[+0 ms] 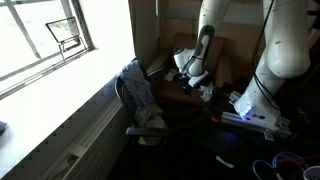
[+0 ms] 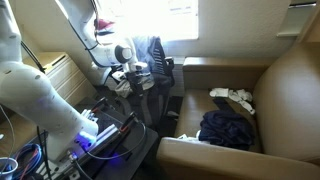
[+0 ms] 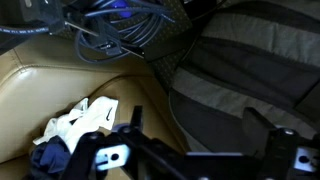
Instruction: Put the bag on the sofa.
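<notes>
The brown sofa (image 2: 285, 90) stands on one side; in the wrist view its tan seat (image 3: 40, 85) fills the left. A wide black fabric sheet with grey folds, which I take for the bag (image 3: 250, 70), lies flat beside the sofa's edge. In one exterior view it is lost in shadow. My gripper (image 3: 200, 118) hangs open above it with nothing between its fingers. In the exterior views the gripper (image 2: 135, 78) (image 1: 193, 75) hovers between the swivel chair and the sofa.
A dark blue crumpled cloth (image 2: 225, 128) and a white cloth (image 2: 232, 97) lie on the sofa seat. The swivel chair with a grey-blue garment (image 1: 140, 92) stands by the window. Blue and black cables (image 3: 120, 30) lie near the robot base (image 1: 255, 110).
</notes>
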Robot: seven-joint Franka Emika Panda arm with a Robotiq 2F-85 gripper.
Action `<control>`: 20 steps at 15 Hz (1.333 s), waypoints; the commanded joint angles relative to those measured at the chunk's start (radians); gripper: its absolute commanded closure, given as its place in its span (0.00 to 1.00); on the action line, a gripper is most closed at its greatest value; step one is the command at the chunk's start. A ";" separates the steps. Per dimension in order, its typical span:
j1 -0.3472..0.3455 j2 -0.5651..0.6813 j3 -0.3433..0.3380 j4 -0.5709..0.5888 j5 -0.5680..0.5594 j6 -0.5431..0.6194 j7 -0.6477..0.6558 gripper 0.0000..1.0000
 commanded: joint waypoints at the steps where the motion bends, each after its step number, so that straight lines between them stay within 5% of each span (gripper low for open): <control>1: 0.040 0.020 -0.030 0.012 0.017 0.003 0.003 0.00; 10: 0.059 0.063 -0.056 0.053 -0.003 -0.012 0.014 0.00; 13: 0.083 0.153 -0.098 0.099 -0.015 0.085 0.081 0.00; 17: 0.043 0.283 -0.085 0.192 0.114 0.139 0.068 0.00; 20: 0.093 0.254 -0.111 0.158 0.126 0.123 0.046 0.00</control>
